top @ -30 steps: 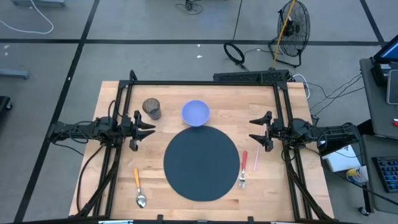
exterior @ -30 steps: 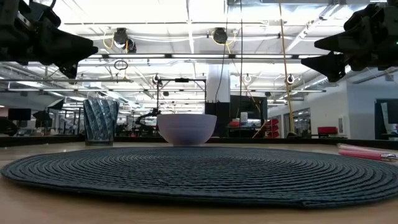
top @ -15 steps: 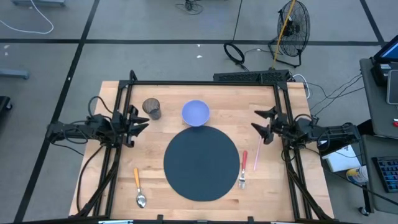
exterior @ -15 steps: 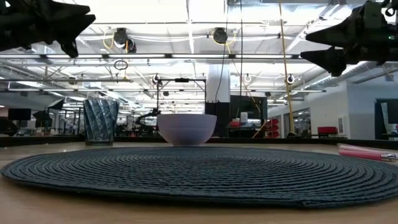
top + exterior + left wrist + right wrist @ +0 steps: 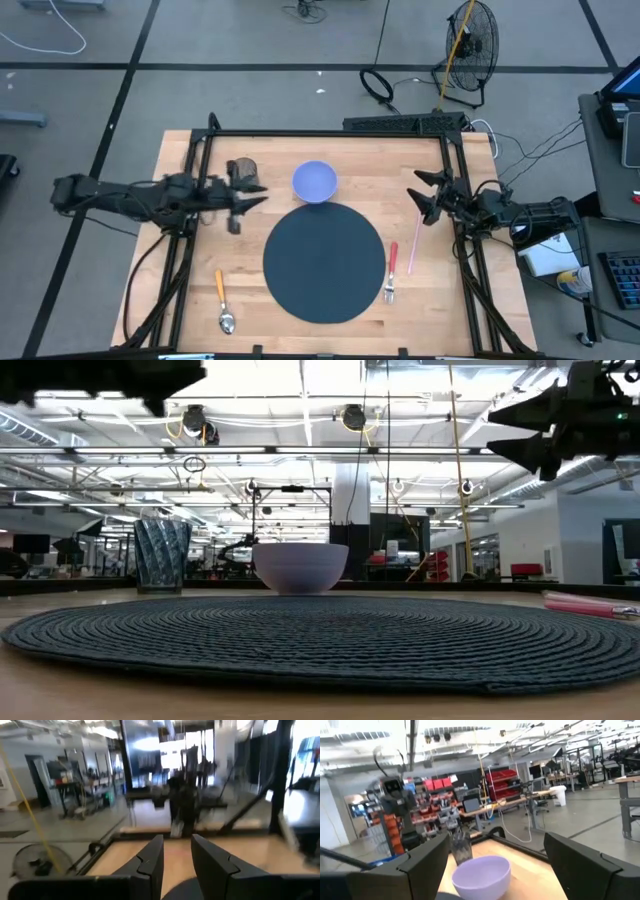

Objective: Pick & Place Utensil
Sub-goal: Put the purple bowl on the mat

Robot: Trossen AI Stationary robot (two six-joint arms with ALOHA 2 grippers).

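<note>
Wooden table (image 5: 180, 300) bearing a round dark woven placemat (image 5: 323, 262), orange-handled spoon (image 5: 222, 299) lying near its left, red-handled fork (image 5: 391, 271) just right of it; left gripper (image 5: 248, 196), fingers narrowly parted, beside the ribbed glass (image 5: 241, 170); right gripper (image 5: 424, 197), fingers wide apart, empty.

You have one round dark placemat (image 5: 323, 262), one lavender bowl (image 5: 314, 181) and one ribbed glass (image 5: 242, 171). Your utensils count three: an orange-handled spoon (image 5: 222, 300), a red-handled fork (image 5: 391, 271), a pink stick (image 5: 412, 248).

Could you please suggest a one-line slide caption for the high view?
Both arms raised over a wooden table: round dark woven placemat, lavender bowl, ribbed glass, orange-handled spoon, red and pink utensils.
</note>
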